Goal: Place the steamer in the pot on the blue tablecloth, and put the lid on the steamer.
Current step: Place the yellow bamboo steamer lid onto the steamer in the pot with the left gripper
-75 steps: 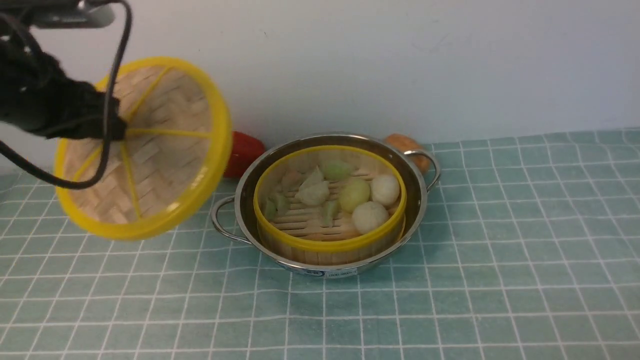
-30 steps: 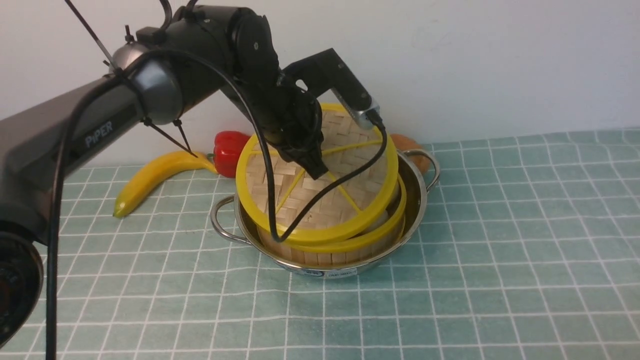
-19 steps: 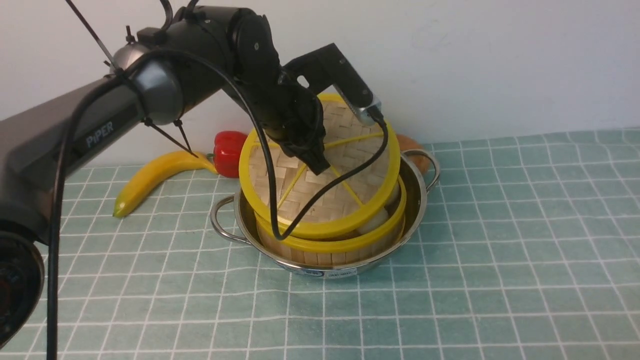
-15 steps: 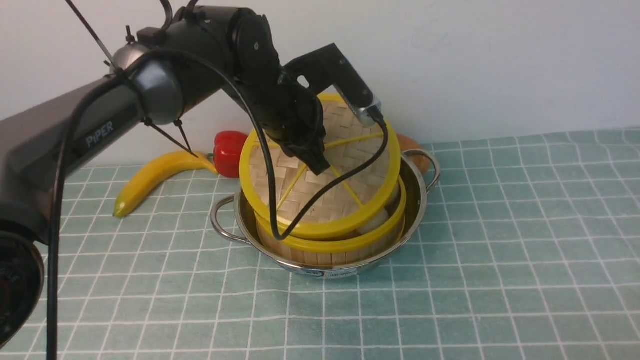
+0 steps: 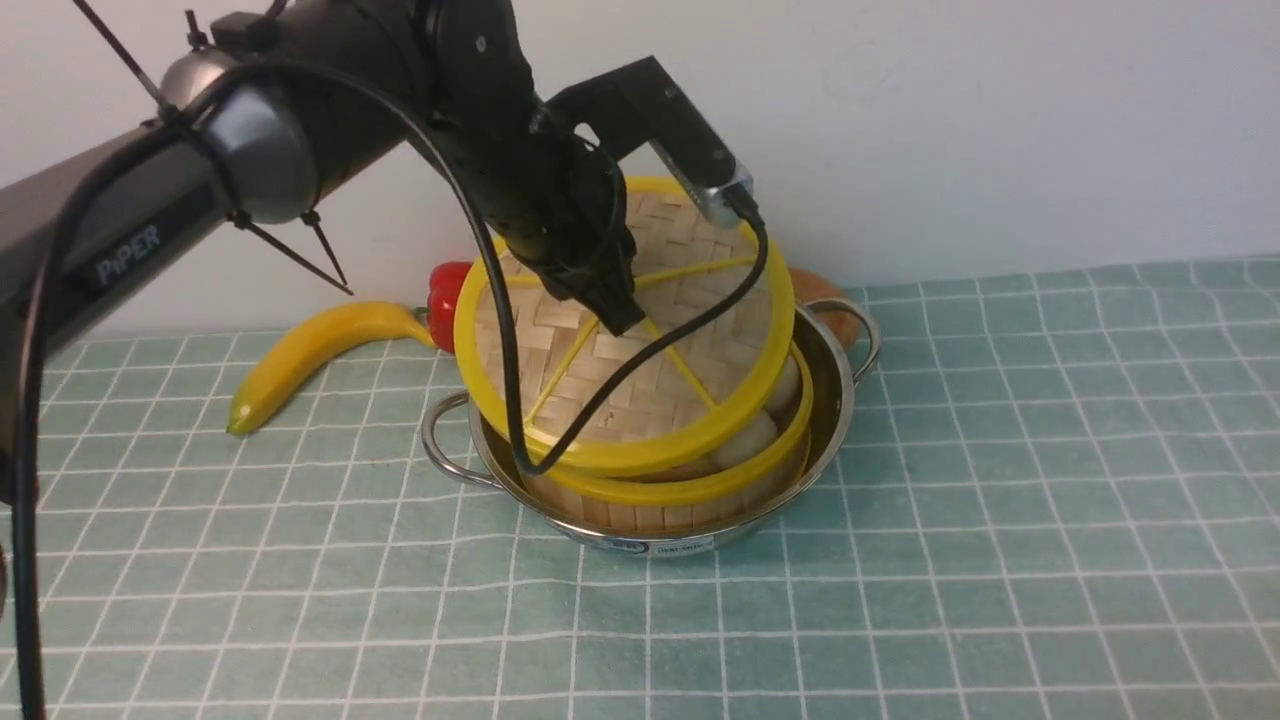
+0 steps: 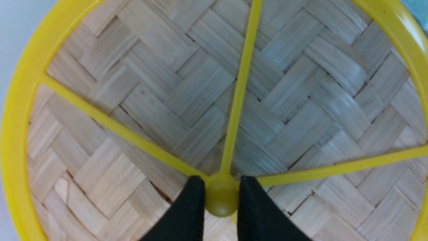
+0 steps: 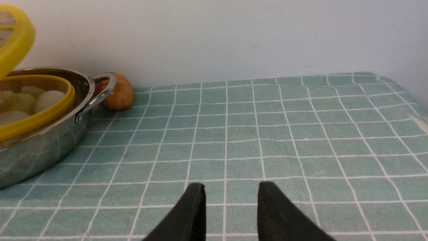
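The steamer [image 5: 700,487] sits inside the shiny pot [image 5: 845,385] on the blue tablecloth [image 5: 1000,500], with pale buns showing under its yellow rim. The woven lid [image 5: 650,390] hangs tilted over the steamer, its near edge low over the steamer's rim and its far edge raised. My left gripper [image 5: 615,318] is shut on the lid's central yellow knob [image 6: 221,197], one black finger on each side. In the right wrist view my right gripper [image 7: 230,189] stands open and empty over the cloth, to the right of the pot [image 7: 43,150]; the front view does not show it.
A banana [image 5: 310,350] and a red pepper [image 5: 445,290] lie left of the pot near the wall. An orange-brown vegetable [image 7: 117,92] sits behind the pot's right handle. The white wall runs close behind everything.
The left arm carried the lid from the far left to above the steamer. In the last half second the lid shifted slightly left and up, still tilted.
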Controlling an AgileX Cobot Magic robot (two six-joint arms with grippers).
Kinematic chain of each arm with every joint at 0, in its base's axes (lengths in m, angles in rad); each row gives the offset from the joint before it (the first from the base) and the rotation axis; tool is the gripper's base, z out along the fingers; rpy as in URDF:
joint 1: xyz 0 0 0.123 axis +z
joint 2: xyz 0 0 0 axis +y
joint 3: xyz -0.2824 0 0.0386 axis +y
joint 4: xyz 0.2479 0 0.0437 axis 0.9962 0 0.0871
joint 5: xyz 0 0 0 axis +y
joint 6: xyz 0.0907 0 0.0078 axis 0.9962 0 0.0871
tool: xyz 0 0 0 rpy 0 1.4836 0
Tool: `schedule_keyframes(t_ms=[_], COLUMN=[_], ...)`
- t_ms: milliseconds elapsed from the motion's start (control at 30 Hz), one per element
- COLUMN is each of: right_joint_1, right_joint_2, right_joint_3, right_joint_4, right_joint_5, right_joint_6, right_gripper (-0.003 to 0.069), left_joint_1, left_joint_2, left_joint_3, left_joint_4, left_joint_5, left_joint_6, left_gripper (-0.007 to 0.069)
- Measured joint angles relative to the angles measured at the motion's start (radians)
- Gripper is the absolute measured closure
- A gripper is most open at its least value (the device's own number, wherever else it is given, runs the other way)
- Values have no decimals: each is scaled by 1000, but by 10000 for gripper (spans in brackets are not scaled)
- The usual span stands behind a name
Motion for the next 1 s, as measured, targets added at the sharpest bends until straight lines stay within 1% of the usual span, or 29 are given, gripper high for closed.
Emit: schedule_keyframes(t_ms=[300,633,1000], right_joint_1=[0,0,0], right_joint_2=[0,0,0], right_joint_3=[0,0,0], right_joint_4=[0,0,0], right_joint_5=[0,0,0], right_joint_6=[0,0,0], right_gripper=[419,419,417], left_joint_1=[0,0,0], left_joint_2=[41,78,88], left_joint_3=[-1,-1,-1], left_joint_4=[-40,-40,-40], left_joint_5=[6,-57,-64], left_joint_6=[45,53,54], left_gripper=[509,509,509])
